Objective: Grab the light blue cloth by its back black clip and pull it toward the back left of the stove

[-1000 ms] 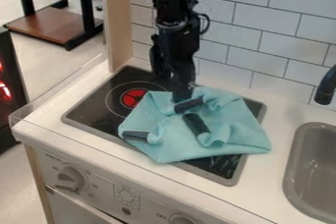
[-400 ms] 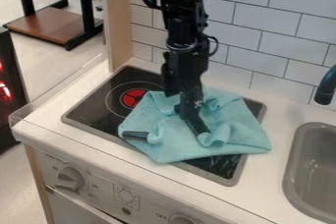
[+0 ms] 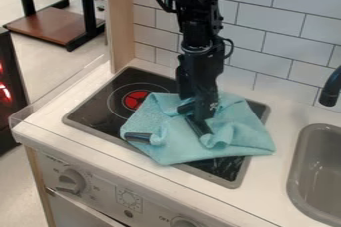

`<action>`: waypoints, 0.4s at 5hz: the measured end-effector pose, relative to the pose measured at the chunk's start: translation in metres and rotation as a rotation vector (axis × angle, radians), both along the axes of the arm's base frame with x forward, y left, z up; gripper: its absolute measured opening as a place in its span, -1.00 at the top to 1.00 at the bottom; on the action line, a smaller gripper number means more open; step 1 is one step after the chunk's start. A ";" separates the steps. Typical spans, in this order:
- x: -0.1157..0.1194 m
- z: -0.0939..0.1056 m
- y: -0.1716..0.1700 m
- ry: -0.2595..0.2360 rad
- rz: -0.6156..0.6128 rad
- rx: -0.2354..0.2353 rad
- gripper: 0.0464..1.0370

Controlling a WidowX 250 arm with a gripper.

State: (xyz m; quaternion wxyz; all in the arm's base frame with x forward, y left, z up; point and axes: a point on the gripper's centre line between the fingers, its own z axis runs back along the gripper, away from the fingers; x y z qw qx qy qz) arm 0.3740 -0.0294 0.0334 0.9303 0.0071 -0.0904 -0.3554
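Note:
The black gripper (image 3: 202,117) hangs over the middle of a light blue cloth (image 3: 180,146), its tip low at the cloth's surface. Spread in loose folds, the cloth covers much of the black stovetop (image 3: 106,99). Dark cylindrical pieces lie in its folds: one piece (image 3: 138,137) at the left edge, and another piece (image 3: 200,127) right by the gripper's tip. A third dark piece (image 3: 186,107) is partly hidden behind the gripper. Whether the gripper touches any of them, I cannot tell.
A grey sink (image 3: 319,171) is set into the white counter (image 3: 269,191) at the right, with a black faucet (image 3: 330,89) above it. Behind stands a white tiled wall (image 3: 293,32). A wooden post (image 3: 120,17) rises at the stovetop's back left, and knobs (image 3: 70,180) line the front panel.
The arm and gripper have moved right and toward the front, from the cloth's back edge to over its middle. The cloth and dark pieces look unmoved.

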 end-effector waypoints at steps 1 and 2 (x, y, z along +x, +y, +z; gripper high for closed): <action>0.012 -0.006 0.004 0.001 0.046 0.017 -0.92; 0.016 -0.004 0.005 -0.014 0.066 0.019 -0.80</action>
